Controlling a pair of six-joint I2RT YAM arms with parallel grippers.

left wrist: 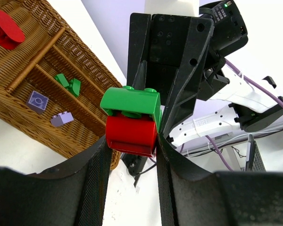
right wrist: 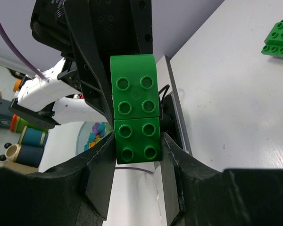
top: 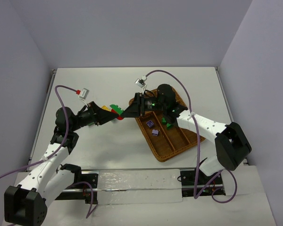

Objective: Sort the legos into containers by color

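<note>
Hidden or unclear: in the overhead view the joined clump sits just off the left side of the tray [top: 162,157]. It is small between the two hands, but both green and red show. The right wrist view gives me only the studded face of the green piece [right wrist: 134,84]. A seam crosses it, so I cannot tell whether it is one brick or two. The red brick [left wrist: 131,136] is out of sight behind it there. A loose green plate [right wrist: 279,37] on the desk [top: 94,84] is cut off by the frame edge. Overhead, the right arm covers part of the tray.

Findings: the left hand [left wrist: 132,143] is clamped on the red brick, with a finger pressed to each side. The green piece sits directly on the red brick, touching it, and the right hand [right wrist: 137,146] is closed on it from the opposite end.

Inside the tray, two purple bricks [top: 150,124] lie in one long slot and green bricks [top: 166,121] in the adjoining slot. Red pieces [left wrist: 7,28] lie beyond the cross divider.
</note>
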